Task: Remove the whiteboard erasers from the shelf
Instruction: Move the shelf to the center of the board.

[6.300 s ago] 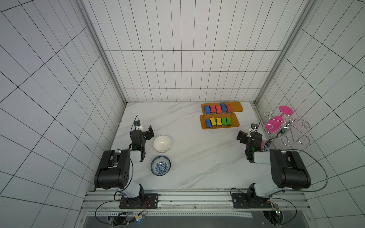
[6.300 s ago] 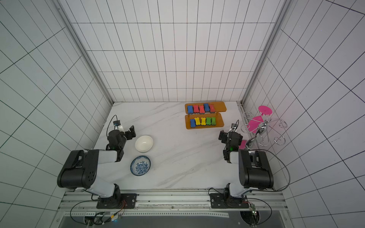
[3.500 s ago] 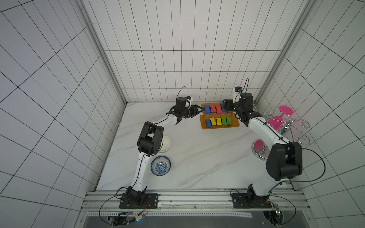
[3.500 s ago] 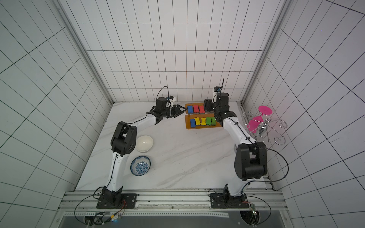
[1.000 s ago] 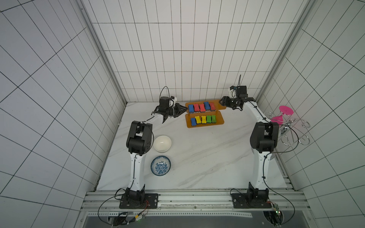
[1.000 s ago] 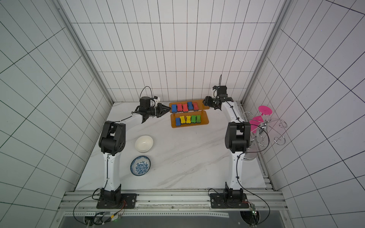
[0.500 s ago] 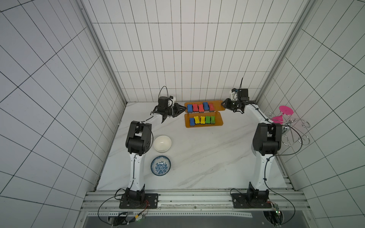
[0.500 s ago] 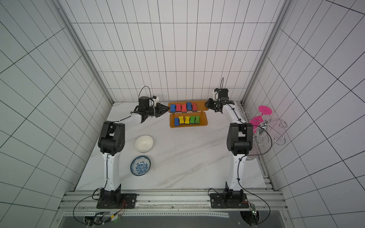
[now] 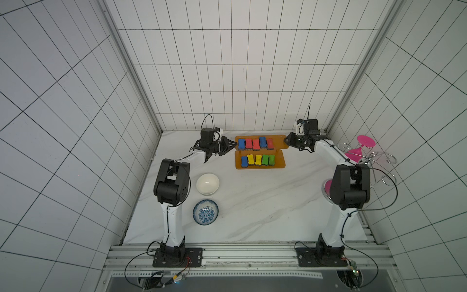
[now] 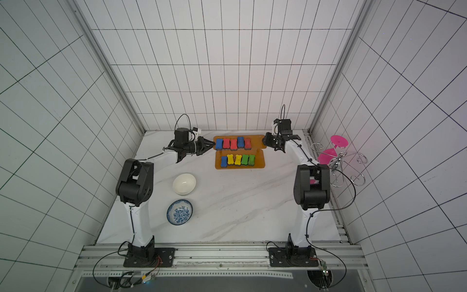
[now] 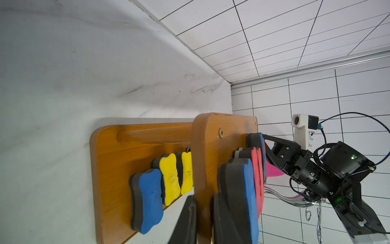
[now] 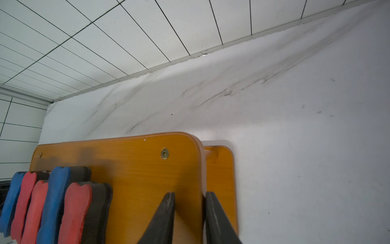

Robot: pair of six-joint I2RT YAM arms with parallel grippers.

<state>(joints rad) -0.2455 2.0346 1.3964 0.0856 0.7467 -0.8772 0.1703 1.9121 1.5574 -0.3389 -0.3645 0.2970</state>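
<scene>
Two edges | left gripper (image 9: pixel 233 144) clamped on shelf (image 9: pixel 278 141); right gripper (image 9: pixel 287 142) clamped opposite

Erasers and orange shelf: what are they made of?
The erasers look like soft foam: matte coloured tops with rounded edges, backed by a dark grey felt-like layer. The shelf looks like hard, shiny orange plastic, or maybe varnished wood; it shows faint streaks and a metal screw.
</scene>
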